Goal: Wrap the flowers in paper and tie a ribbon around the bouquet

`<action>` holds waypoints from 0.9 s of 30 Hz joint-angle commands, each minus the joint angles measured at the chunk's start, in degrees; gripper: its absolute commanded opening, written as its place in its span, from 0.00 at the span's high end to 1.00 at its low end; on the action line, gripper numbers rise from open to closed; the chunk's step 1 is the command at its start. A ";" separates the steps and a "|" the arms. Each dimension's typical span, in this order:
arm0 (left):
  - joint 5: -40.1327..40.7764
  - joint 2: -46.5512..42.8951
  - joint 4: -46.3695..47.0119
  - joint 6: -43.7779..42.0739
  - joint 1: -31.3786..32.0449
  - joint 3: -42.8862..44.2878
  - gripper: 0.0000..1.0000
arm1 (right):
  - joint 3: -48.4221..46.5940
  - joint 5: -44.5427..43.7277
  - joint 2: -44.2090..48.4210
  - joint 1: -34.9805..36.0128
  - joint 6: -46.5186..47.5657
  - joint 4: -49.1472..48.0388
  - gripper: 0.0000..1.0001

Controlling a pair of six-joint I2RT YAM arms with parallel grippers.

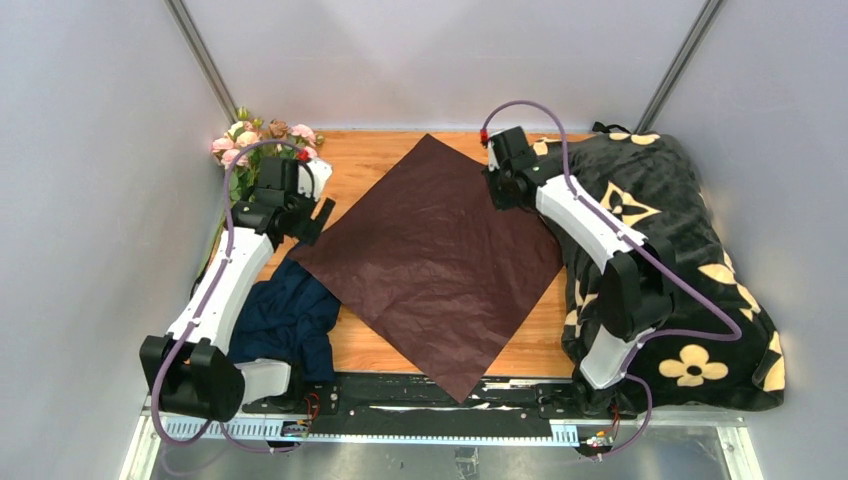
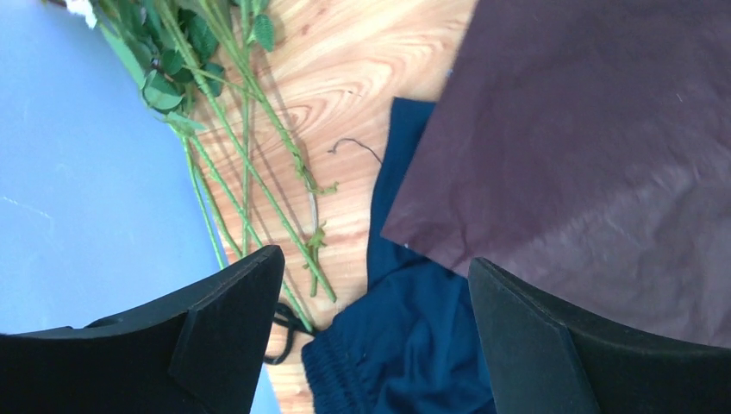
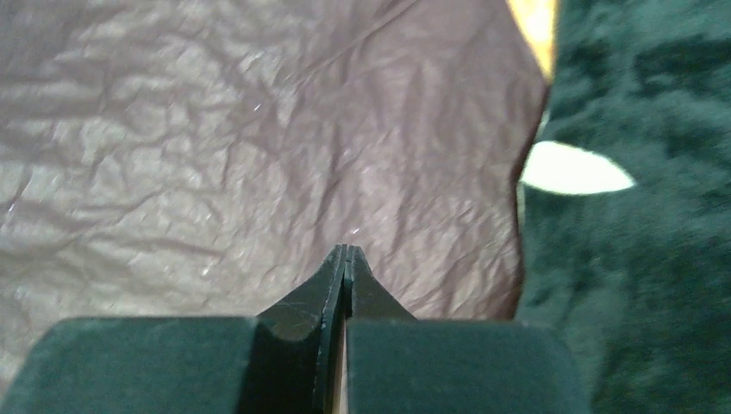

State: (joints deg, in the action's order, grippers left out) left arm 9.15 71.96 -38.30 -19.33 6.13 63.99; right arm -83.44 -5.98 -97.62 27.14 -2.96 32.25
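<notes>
The paper [image 1: 430, 265], a crinkly burgundy sheet, lies flat as a diamond in the middle of the table. The flowers [image 1: 262, 140], pale pink roses, lie at the far left corner, and their green stems [image 2: 250, 172] run down along the wall. My left gripper [image 1: 312, 222] hangs open over the paper's left corner [image 2: 431, 233], nothing between its fingers [image 2: 224, 328]. My right gripper [image 1: 497, 195] is shut well above the paper's far right edge [image 3: 259, 155], holding nothing that I can see. A black cord loop [image 2: 283, 332] lies by the stems; I cannot tell if it is the ribbon.
A navy blue cloth [image 1: 285, 315] lies crumpled under the paper's left edge. A black blanket with cream flowers [image 1: 690, 260] covers the right side of the table. Grey walls close in on both sides and at the back.
</notes>
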 commanded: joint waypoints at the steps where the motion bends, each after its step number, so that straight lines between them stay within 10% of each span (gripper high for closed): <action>1: 3.02 -0.40 -11.90 -8.12 6.22 3.30 0.12 | -6.76 -1.54 -6.27 -6.21 3.45 3.79 1.00; 10: 2.91 18.33 -25.72 -6.95 12.41 23.82 0.13 | -32.17 0.10 -32.55 -11.38 9.85 4.10 1.00; 17: -0.58 29.34 -23.15 -5.80 14.52 23.89 0.18 | -58.70 -6.05 -52.34 -13.35 12.78 10.29 1.00; 27: -2.60 32.80 -0.87 -3.73 19.43 11.98 0.18 | -57.30 -22.39 -58.37 -17.71 23.62 4.69 1.00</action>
State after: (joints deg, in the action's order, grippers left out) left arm 6.70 105.03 -49.74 -23.14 24.84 81.73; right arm -142.32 -17.82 -152.66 12.32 14.72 35.73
